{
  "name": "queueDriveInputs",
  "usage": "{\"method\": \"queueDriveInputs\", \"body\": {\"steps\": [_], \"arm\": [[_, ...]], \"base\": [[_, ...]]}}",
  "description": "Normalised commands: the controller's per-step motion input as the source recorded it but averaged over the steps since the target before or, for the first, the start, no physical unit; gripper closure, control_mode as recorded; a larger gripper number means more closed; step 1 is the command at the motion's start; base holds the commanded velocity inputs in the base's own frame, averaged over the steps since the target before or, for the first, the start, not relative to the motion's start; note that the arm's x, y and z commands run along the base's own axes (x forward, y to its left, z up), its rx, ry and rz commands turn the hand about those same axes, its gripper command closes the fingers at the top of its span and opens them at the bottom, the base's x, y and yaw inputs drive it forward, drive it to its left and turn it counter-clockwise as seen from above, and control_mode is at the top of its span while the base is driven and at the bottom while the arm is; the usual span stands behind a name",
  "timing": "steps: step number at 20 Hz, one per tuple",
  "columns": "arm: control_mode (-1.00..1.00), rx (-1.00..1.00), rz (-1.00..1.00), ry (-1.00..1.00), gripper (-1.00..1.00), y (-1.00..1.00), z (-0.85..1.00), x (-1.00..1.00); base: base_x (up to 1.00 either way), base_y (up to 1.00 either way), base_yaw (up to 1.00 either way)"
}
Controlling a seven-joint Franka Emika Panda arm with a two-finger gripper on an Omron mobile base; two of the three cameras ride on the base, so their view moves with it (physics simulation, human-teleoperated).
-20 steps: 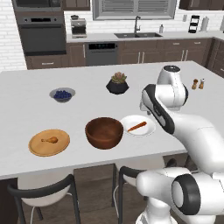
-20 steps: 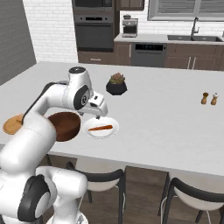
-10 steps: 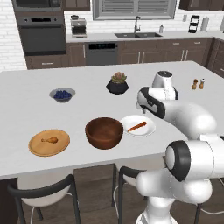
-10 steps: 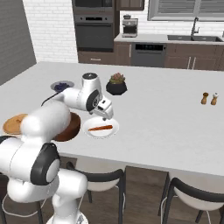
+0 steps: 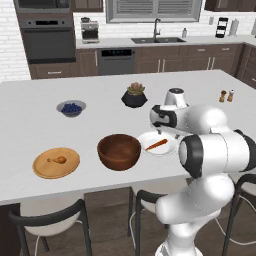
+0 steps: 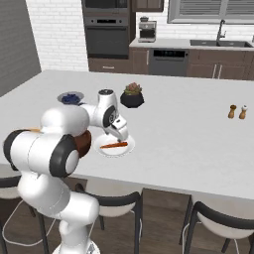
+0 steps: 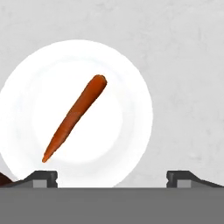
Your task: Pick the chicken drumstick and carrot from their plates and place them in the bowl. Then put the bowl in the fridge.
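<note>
An orange-brown carrot [image 7: 74, 116] lies on a glossy white plate [image 7: 127, 144], a golden-brown drumstick [image 5: 57, 160] on a tan wooden plate [image 5: 42, 171], beside a dark reddish-brown bowl [image 5: 119, 151], all on a pale grey counter [image 5: 40, 127].

I find no text, label, brand, number or sign that I can read anywhere I look.
</note>
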Motion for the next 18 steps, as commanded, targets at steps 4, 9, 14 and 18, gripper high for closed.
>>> {"method": "queueDriveInputs", "body": {"steps": [4, 9, 14, 18], "arm": [[-1.00, 0.10, -0.04, 0.01, -1.00, 0.00, -0.40, 0.18], [-1.00, 0.10, -0.02, 0.00, -1.00, 0.00, -0.42, 0.17], [-1.00, 0.01, -0.03, 0.00, -1.00, 0.00, -0.24, 0.28], [-1.00, 0.00, -0.05, 0.00, -1.00, 0.00, -0.17, 0.38]], "base": [[0.00, 0.00, 0.00], [0.00, 0.00, 0.00], [0.00, 0.00, 0.00], [0.00, 0.00, 0.00]]}}
